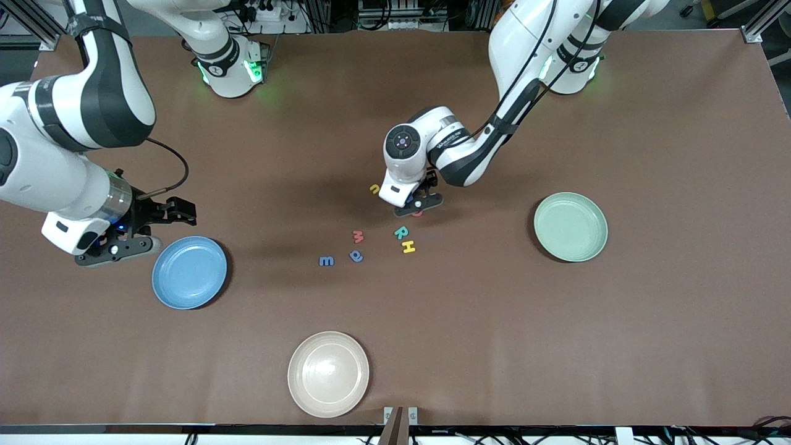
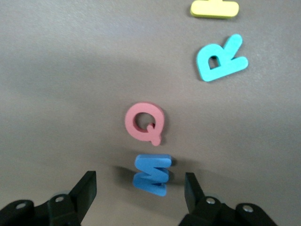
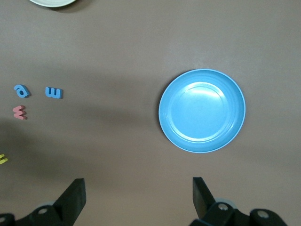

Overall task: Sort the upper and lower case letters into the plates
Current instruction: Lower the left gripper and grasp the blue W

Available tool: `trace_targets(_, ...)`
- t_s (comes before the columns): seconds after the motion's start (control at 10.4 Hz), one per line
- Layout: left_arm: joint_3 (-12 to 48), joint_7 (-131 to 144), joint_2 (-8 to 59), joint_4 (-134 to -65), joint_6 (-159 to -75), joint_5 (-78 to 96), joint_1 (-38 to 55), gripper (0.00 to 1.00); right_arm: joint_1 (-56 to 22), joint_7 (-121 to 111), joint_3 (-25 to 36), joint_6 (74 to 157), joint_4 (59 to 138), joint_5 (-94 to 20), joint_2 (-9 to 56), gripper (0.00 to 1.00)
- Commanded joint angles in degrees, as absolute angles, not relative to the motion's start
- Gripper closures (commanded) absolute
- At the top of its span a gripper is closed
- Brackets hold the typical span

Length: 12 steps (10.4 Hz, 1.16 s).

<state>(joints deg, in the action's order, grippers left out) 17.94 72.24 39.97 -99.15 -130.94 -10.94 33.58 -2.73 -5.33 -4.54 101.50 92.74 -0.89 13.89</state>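
My left gripper [image 1: 419, 203] [image 2: 139, 183] is low over the middle of the table, open, its jaws on either side of a blue letter [image 2: 151, 174] without touching it. A red Q [image 2: 145, 123], a teal R [image 1: 401, 232] [image 2: 220, 58] and a yellow H [image 1: 408, 247] [image 2: 215, 8] lie close by. A small yellow letter [image 1: 374, 188], a red one [image 1: 358, 236] and two blue ones [image 1: 355, 255] [image 1: 326, 261] lie around them. The blue plate [image 1: 190, 272] [image 3: 202, 111] and the pale green plate [image 1: 570, 226] hold nothing. My right gripper [image 1: 117, 247] [image 3: 137, 186] waits open beside the blue plate.
A cream-beige plate [image 1: 328, 374] sits near the table's front edge, nearer to the front camera than the letters. The right arm's bulky links hang over its end of the table.
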Motion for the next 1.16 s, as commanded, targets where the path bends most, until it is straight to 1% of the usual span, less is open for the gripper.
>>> trace_targets(0.0,18.37,73.92,38.41,-102.48,-134.72,-11.95,32.78,0.17,-2.99,-5.19,-4.57,101.60,92.55,-0.18,13.89,0.00)
trace_targets(0.29,18.28,73.92,39.64,-102.92,-137.54,-11.95,32.87,0.19,-4.92,-1.59,-4.57,102.74,92.55,-0.35,14.59,0.00)
trace_targets(0.39,18.28,73.92,39.64,-103.53,-138.07,-12.04,32.87,0.24,-5.62,-0.54,-4.57,103.27,92.29,-0.26,15.29,0.00)
trace_targets(0.58,18.28,74.00,39.73,-103.62,-138.08,-11.95,33.05,0.30,-6.76,0.78,-4.57,104.68,92.55,-0.44,15.82,0.00)
trace_targets(0.87,18.28,75.58,39.64,-103.54,-138.08,-12.04,33.40,0.34,-7.21,1.32,-4.57,104.85,92.55,-0.44,16.43,0.00)
trace_targets(0.96,18.28,75.67,39.64,-103.54,-138.08,-12.04,33.57,0.44,-7.21,1.67,-4.57,104.94,92.64,-0.53,16.87,0.00)
trace_targets(1.06,18.28,75.67,39.73,-103.45,-138.08,-12.04,33.57,0.49,-7.47,2.19,-4.57,105.72,92.55,-0.61,17.83,0.00)
